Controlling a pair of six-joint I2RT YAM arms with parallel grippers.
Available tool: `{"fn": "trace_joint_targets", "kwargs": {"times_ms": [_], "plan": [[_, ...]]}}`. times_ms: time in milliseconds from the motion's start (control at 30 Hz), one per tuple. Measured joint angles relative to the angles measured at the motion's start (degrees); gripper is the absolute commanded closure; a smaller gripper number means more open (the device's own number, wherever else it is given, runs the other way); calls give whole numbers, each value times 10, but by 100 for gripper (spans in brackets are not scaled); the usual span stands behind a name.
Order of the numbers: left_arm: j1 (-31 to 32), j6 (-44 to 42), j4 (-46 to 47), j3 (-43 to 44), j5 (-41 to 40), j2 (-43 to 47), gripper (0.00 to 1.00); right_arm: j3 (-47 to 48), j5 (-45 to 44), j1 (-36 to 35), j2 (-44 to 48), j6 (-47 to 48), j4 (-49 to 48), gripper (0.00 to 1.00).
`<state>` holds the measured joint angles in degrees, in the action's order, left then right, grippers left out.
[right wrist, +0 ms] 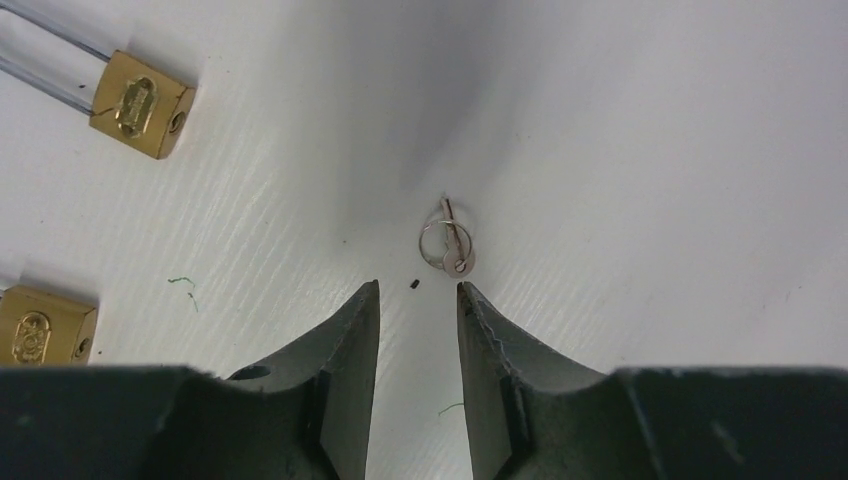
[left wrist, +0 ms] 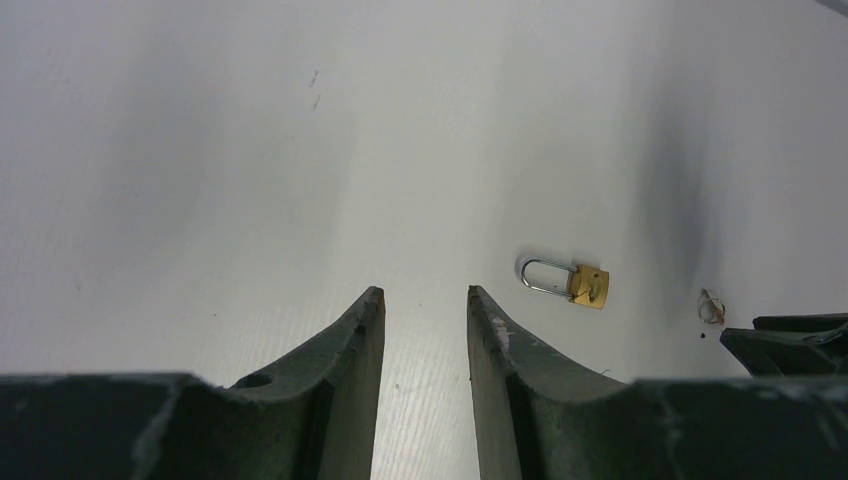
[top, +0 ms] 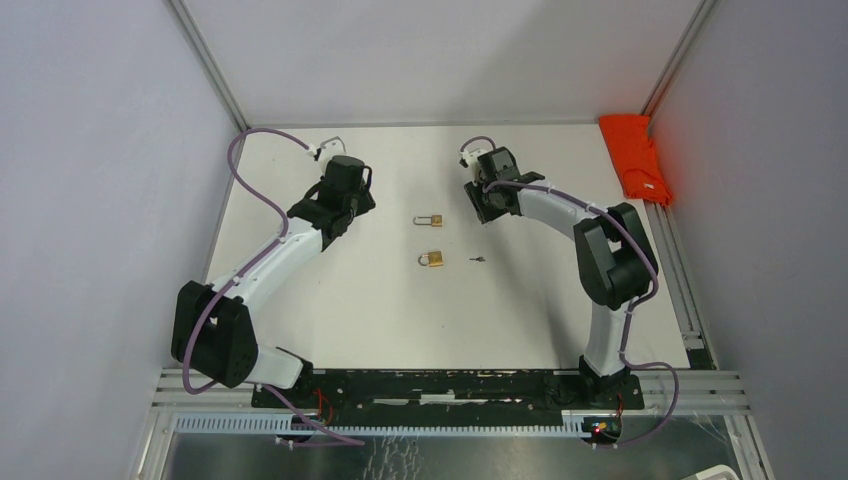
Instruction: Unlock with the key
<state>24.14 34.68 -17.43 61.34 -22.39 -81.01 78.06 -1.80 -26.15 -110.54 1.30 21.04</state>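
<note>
A small silver key (right wrist: 447, 243) on a ring lies flat on the white table, just beyond the tips of my right gripper (right wrist: 418, 290), which is open and holds nothing. From above, the key (top: 478, 259) lies right of a short brass padlock (top: 432, 259), also seen low left in the right wrist view (right wrist: 40, 325). A second brass padlock with a long shackle (top: 430, 220) lies behind it; the wrist views show this padlock (right wrist: 140, 103) (left wrist: 570, 281) too. My left gripper (left wrist: 425, 292) is open and empty over bare table, left of that padlock.
An orange cloth (top: 635, 155) lies at the back right corner. Grey walls with metal rails (top: 215, 70) close in the table on three sides. The right gripper's body (left wrist: 790, 340) shows at the lower right of the left wrist view.
</note>
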Motion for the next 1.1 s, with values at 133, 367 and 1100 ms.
{"fn": "trace_joint_targets", "kwargs": {"times_ms": [133, 367, 1100], "plan": [[0, 0, 0, 0, 0, 0, 58, 15, -8, 0, -15, -1, 5, 60], [0, 0, 0, 0, 0, 0, 58, 25, -20, 0, -43, -1, 6, 60], [0, 0, 0, 0, 0, 0, 58, 25, 3, 26, -65, -7, -10, 89]]}}
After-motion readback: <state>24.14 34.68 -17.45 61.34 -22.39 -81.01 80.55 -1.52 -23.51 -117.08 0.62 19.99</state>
